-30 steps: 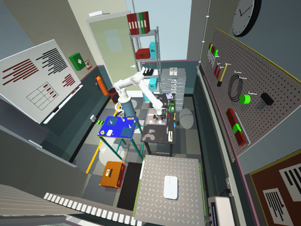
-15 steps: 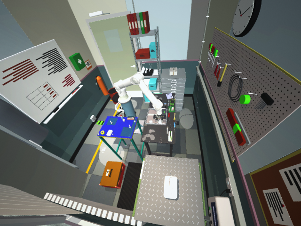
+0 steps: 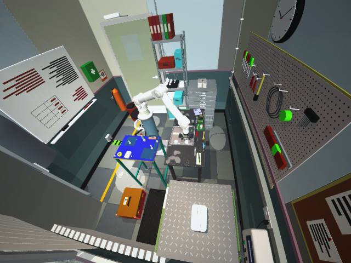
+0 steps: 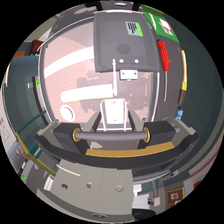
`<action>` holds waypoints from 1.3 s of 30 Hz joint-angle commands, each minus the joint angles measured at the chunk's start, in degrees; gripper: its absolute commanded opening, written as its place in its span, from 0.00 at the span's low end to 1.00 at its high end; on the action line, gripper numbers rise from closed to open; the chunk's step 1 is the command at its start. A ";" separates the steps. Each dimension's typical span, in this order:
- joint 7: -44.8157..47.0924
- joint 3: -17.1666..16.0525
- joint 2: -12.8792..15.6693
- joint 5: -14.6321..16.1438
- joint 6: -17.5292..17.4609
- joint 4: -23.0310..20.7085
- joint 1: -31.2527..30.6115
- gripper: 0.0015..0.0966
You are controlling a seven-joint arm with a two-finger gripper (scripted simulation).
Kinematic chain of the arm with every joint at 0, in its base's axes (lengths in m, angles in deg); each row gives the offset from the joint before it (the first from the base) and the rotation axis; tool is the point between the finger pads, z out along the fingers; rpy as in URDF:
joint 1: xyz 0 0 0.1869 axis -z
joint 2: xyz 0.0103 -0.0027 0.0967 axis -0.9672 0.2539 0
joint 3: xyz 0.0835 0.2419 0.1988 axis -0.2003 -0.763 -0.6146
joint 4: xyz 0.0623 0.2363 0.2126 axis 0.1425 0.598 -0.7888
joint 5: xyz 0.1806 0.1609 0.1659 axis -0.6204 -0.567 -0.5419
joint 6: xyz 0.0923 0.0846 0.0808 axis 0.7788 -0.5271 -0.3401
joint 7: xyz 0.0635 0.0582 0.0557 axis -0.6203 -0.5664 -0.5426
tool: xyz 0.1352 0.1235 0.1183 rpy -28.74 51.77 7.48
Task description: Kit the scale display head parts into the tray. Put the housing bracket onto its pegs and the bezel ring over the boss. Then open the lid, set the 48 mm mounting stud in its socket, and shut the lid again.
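The tray's socket is hidden under the closed grey lid (image 4: pixel 124 42), which covers the far right part of the pink tray (image 4: pixel 98 76). The white housing bracket (image 4: pixel 113 112) sits on the tray floor, directly between the fingers of my gripper (image 4: pixel 112 119). The gripper is open and holds nothing. A white stud (image 4: pixel 87 93) with a thin flange lies on its side just beyond the bracket. A white bezel ring (image 4: pixel 67 113) lies flat at the tray's near left corner. A small white block (image 4: pixel 128 74) sits at the lid's near edge.
Behind the dark worktable (image 3: pixel 184 147) stand a grey drawer cabinet (image 3: pixel 202 94) and a metal shelf rack (image 3: pixel 170 56). A red screwdriver (image 4: pixel 163 61) and other hand tools lie right of the tray. A blue table (image 3: pixel 137 147) stands to the left.
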 commanded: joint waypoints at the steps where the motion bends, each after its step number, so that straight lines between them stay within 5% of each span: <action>1: 0.00 0.00 -0.06 0.00 0.00 -0.03 0.00 0.69; 39: 1.02 -1.42 -7.03 -1.31 6.71 0.34 0.76 0.69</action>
